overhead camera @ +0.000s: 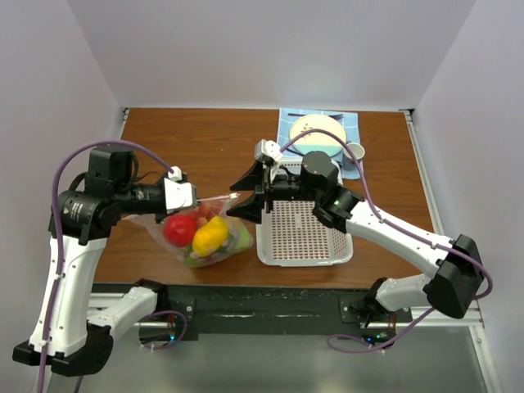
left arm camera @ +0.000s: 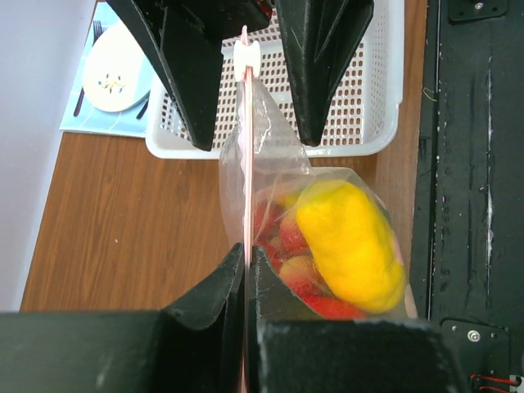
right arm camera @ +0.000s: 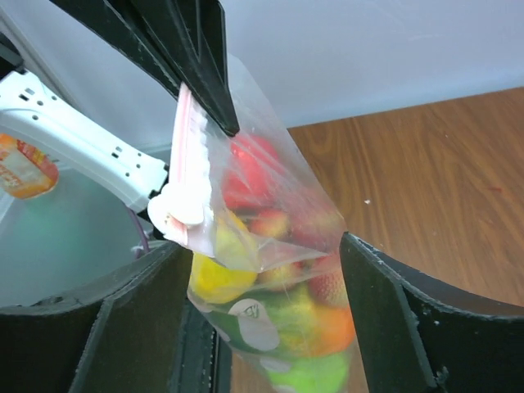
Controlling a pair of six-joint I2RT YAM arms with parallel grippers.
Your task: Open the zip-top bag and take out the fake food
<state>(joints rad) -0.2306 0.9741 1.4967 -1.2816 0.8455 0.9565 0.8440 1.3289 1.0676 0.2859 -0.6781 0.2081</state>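
The clear zip-top bag [overhead camera: 214,246] hangs by its pink zip strip [left arm camera: 246,188] from my left gripper [overhead camera: 196,198], which is shut on the strip [left arm camera: 244,250]. Inside is the fake food: a yellow lemon [overhead camera: 210,235], a red round fruit [overhead camera: 178,229], strawberries [left arm camera: 282,233], an orange [right arm camera: 332,327] and a green one [right arm camera: 319,372]. My right gripper [overhead camera: 246,194] is open, its fingers on either side of the bag's end with the white slider [right arm camera: 180,209], not touching it. In the right wrist view the bag [right arm camera: 278,246] hangs between the spread fingers [right arm camera: 393,319].
A white perforated basket [overhead camera: 303,233] lies right of the bag, under the right arm. Behind it are a blue mat [overhead camera: 348,123] with a plate [overhead camera: 315,133], a cup [overhead camera: 354,151] and cutlery. The table's front edge is just below the bag.
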